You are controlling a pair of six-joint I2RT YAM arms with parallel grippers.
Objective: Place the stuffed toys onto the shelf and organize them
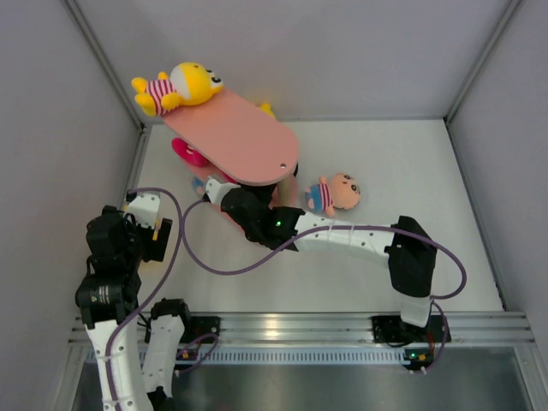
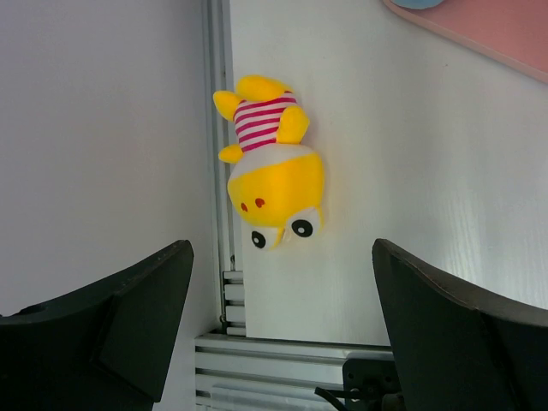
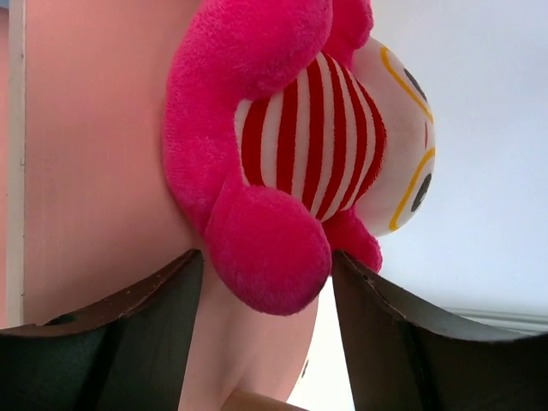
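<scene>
The pink shelf [image 1: 235, 137] stands at the back left. A yellow toy [image 1: 184, 86] lies on its top board. A pink toy [image 1: 187, 154] lies on a lower board [image 3: 94, 137], under the top one. My right gripper [image 1: 221, 193] reaches in under the top board. In the right wrist view its open fingers [image 3: 154, 334] flank the pink toy's [image 3: 282, 145] leg, which is not squeezed. A beige-headed blue-shirted toy [image 1: 336, 193] lies on the table right of the shelf. My left gripper [image 1: 137, 224] is open and empty above a second yellow toy [image 2: 272, 175] by the left rail.
Walls enclose the table on three sides. An aluminium rail [image 2: 218, 128] runs along the left edge and another [image 1: 282, 327] along the front. The shelf's bottom board [image 2: 488, 30] shows in the left wrist view. A bit of yellow [image 1: 267, 109] shows behind the shelf.
</scene>
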